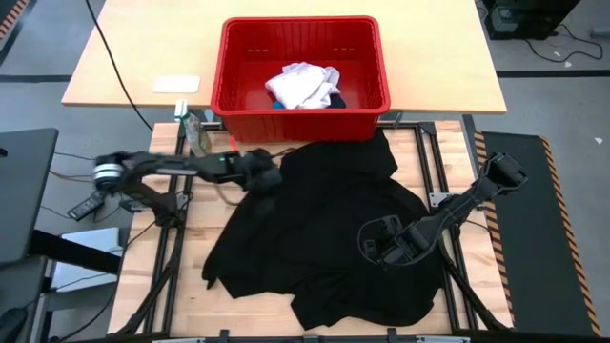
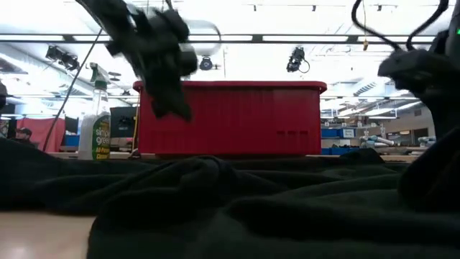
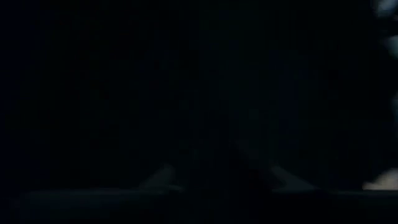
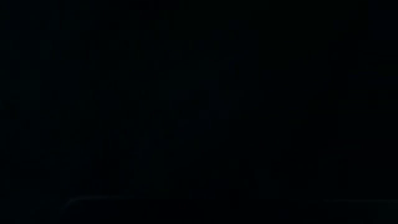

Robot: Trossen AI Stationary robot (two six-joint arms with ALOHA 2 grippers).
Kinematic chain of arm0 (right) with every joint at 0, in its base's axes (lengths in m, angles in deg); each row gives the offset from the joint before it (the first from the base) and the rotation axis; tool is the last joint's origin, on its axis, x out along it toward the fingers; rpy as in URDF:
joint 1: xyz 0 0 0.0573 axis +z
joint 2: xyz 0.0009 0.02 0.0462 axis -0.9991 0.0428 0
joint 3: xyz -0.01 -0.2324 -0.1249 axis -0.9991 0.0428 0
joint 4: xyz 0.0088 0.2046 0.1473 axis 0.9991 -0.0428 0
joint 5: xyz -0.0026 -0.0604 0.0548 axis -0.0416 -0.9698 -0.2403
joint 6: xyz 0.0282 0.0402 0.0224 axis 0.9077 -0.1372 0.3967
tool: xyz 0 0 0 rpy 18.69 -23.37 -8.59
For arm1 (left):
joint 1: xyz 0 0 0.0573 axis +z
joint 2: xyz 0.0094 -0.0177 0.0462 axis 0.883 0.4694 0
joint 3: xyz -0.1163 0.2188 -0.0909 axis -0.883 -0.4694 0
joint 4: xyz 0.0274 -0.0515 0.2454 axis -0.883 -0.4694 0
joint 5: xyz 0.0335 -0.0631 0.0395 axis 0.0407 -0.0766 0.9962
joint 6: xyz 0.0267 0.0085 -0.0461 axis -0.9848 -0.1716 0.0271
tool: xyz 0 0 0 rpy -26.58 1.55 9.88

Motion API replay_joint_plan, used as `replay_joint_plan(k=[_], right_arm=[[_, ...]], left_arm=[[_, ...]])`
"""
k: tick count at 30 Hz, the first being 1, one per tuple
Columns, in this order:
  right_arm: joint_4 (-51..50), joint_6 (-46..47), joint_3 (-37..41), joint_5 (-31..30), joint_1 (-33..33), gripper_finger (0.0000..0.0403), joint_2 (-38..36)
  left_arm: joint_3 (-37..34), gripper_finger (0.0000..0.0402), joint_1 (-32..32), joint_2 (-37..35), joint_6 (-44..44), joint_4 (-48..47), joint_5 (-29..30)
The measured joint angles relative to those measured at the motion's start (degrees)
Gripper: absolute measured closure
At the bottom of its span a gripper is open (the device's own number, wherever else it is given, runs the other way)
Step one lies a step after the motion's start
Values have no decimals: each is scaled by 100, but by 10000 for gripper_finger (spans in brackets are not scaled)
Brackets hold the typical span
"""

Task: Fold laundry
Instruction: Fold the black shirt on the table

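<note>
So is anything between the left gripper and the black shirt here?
Nothing visible. The left gripper is right at the upper left edge of the black shirt, which lies spread on the table below the red basket.

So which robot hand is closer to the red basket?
Left. The left gripper hovers just in front of the red basket, over the black shirt. The right gripper rests farther off on the shirt.

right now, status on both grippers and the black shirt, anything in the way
Left gripper at black shirt's upper left edge, lifted off the table. Right gripper shut, down on the shirt's right side. Shirt spread, unfolded. Red basket touches its far edge.
</note>
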Motion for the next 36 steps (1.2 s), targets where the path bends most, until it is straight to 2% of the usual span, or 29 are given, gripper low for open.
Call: replay_joint_plan(k=[6,9,12,17,21,24,30,33,36], right_arm=[[374,43,156,149,-53,397,1],[427,-19,153,187,-54,397,0],[629,-350,153,352,-54,397,0],[1346,-1610,153,895,-101,393,0],[1658,-2085,153,1145,-139,392,-12],[1877,-2315,153,1271,-135,392,-33],[1898,-2189,96,1345,-124,392,-120],[1847,-1742,94,873,-129,392,-99],[1688,-1800,154,859,-251,393,9]], left_arm=[[-10,349,405,1318,16,-247,62],[50,357,575,1610,4,-702,-39],[62,363,648,1668,23,-1687,-76],[-2,383,477,1380,208,-3265,150],[-50,397,68,1027,628,-4066,671],[-254,397,-381,666,1121,-4433,694],[-463,393,-1409,-37,1866,-4701,-345],[-268,393,-1505,-258,2111,-4498,-343],[0,393,-1373,-353,2233,-4043,-342]])
